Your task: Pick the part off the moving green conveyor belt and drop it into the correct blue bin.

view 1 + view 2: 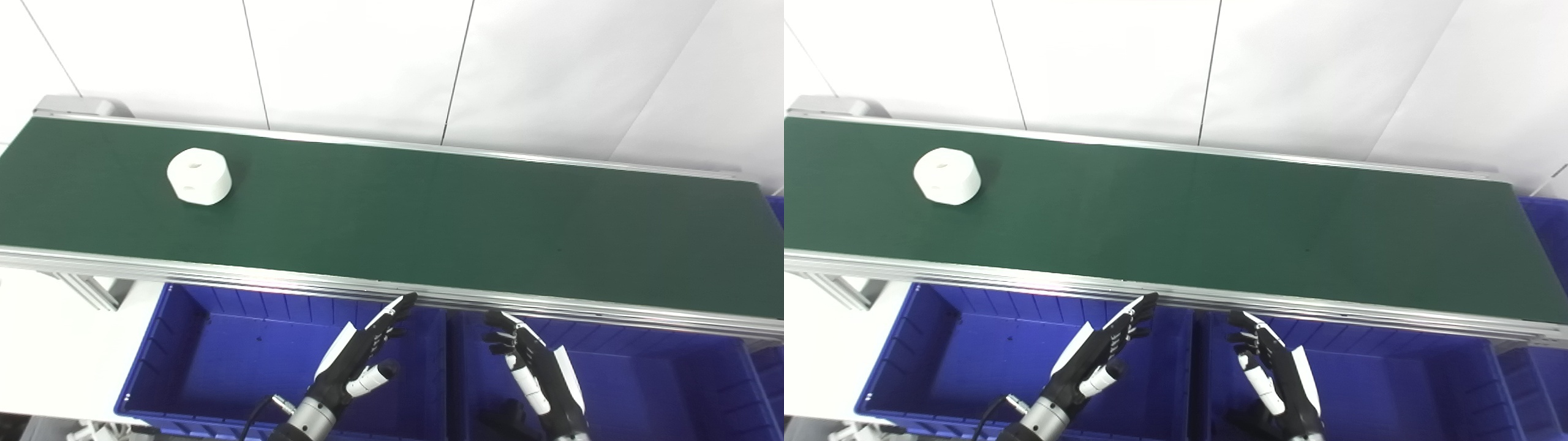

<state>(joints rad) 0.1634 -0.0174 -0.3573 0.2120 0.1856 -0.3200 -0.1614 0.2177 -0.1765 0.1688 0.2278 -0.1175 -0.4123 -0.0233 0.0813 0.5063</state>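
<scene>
Waiting is my step: the part (199,176) sits far left on the belt (429,214), well apart from both hands. I'd take it with my left hand (358,358), fingers spread and empty above the left bin (184,343). My right hand (539,367), also spread and empty, hovers above the right bin (674,380). The belt rail (245,272) lies between hands and part; I'd lift clear first.

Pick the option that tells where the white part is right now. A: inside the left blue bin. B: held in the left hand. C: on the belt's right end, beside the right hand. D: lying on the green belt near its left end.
D: the white part lies on the green belt near its left end, while both hands wait open over the blue bins.
</scene>
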